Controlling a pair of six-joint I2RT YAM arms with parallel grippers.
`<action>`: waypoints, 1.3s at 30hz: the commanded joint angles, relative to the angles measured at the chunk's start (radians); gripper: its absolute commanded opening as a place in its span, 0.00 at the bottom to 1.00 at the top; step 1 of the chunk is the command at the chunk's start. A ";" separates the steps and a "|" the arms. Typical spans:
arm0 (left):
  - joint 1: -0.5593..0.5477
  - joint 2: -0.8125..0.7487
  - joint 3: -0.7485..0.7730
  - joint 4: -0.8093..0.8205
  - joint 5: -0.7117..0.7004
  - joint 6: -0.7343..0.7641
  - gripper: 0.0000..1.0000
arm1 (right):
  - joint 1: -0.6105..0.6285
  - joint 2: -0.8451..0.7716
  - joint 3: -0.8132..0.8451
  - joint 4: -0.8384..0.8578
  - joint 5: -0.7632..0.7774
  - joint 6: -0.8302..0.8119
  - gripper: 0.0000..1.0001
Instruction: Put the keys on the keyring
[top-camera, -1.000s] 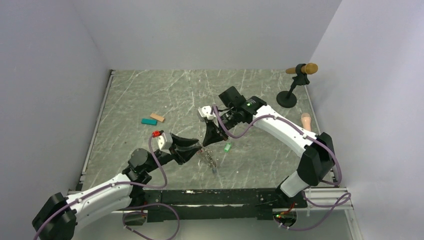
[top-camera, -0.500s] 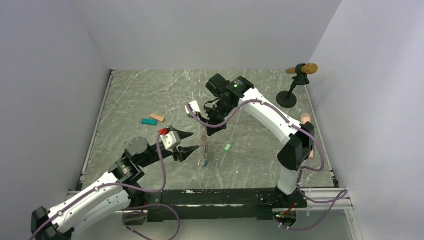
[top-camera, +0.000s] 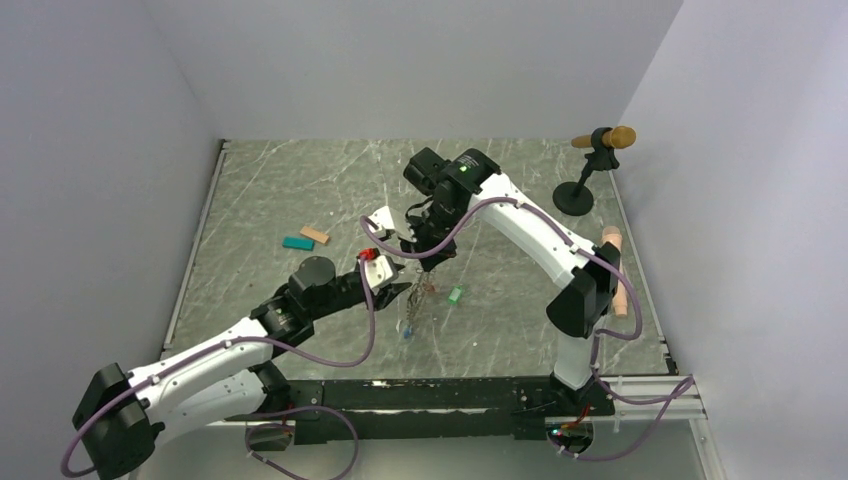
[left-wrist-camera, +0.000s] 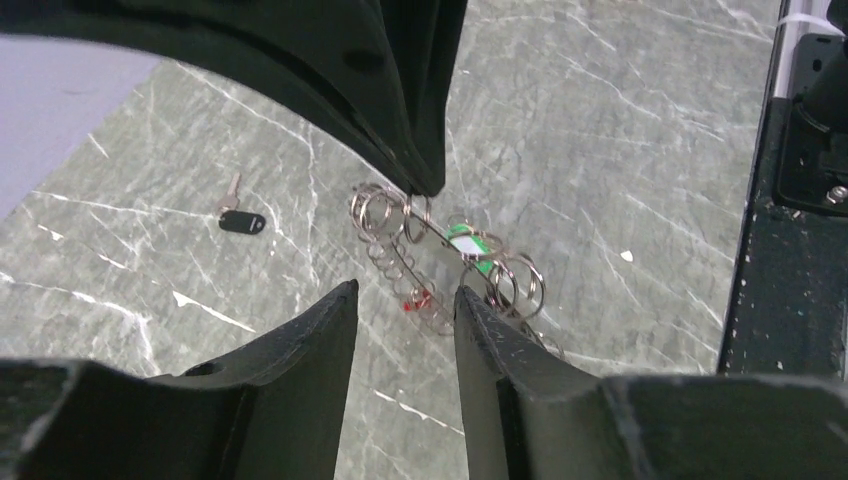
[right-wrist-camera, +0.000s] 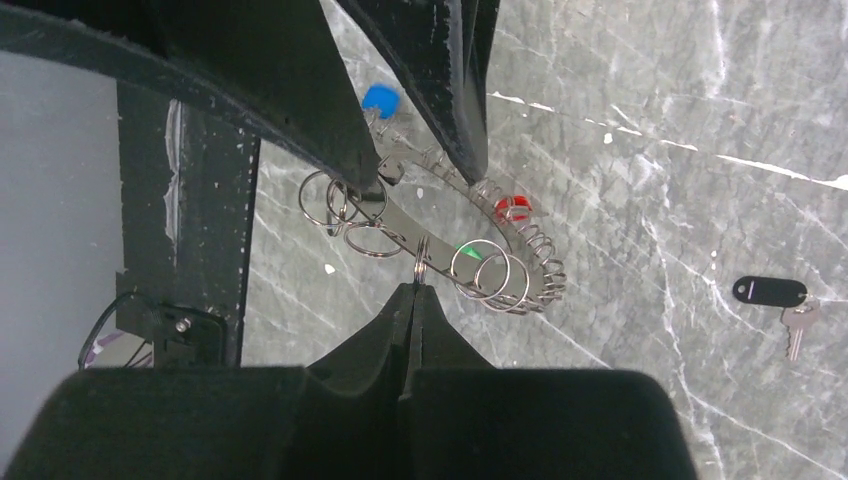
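My right gripper (top-camera: 422, 262) (right-wrist-camera: 413, 285) is shut on the keyring (top-camera: 413, 305), a thin metal ring with several small split rings and a wire coil, and holds it hanging above the table. The blue key (top-camera: 407, 333) (right-wrist-camera: 380, 100) dangles at the ring's low end. The green key (top-camera: 456, 294) lies on the table just right of the ring and shows through it in the left wrist view (left-wrist-camera: 472, 248). My left gripper (top-camera: 405, 290) (left-wrist-camera: 405, 293) is open, its fingertips on either side of the ring's (left-wrist-camera: 385, 215) lower part, not touching it.
A teal block (top-camera: 298, 243) and a tan block (top-camera: 315, 235) lie at the left. A key with a black tag (left-wrist-camera: 242, 222) (right-wrist-camera: 770, 292) lies on the table. A black stand with a wooden peg (top-camera: 585, 170) is at the far right, a peach object (top-camera: 612, 240) near it.
My right gripper kept hold of the keyring and carried it a little sideways. My left gripper let go, drew back open, then came forward to the hanging ring.
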 joint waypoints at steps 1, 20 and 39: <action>-0.017 0.015 0.013 0.154 -0.048 0.000 0.45 | 0.007 -0.002 0.043 -0.023 -0.008 0.020 0.00; -0.023 0.107 -0.003 0.258 0.044 -0.055 0.03 | 0.006 -0.012 0.021 0.007 -0.080 0.027 0.00; -0.019 -0.103 -0.314 0.787 -0.090 -0.310 0.00 | -0.228 -0.199 -0.288 0.238 -0.598 -0.130 0.52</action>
